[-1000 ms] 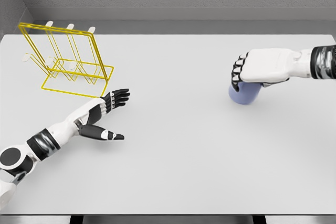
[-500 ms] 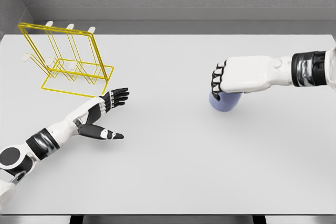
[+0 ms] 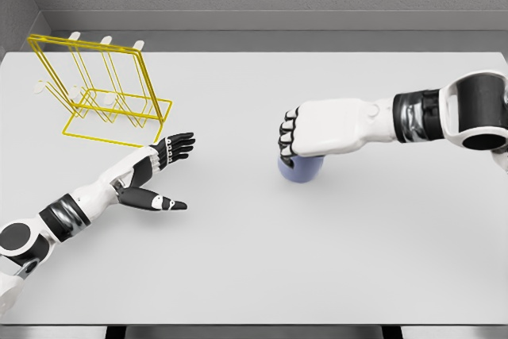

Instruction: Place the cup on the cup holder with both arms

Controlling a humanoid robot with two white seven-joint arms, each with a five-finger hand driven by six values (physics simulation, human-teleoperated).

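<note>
Right hand (image 3: pixel 317 134) clasps cup (image 3: pixel 300 170) mid-table (apparently lifted); left hand (image 3: pixel 163 166) spread near holder (image 3: pixel 99 89).

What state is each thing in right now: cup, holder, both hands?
Cup: gripped from above by the right hand, mid-table.
Cup holder: upright at the table's far left, nothing on its pegs.
Right hand: shut on the cup.
Left hand: open, holding nothing, beside the holder.
</note>
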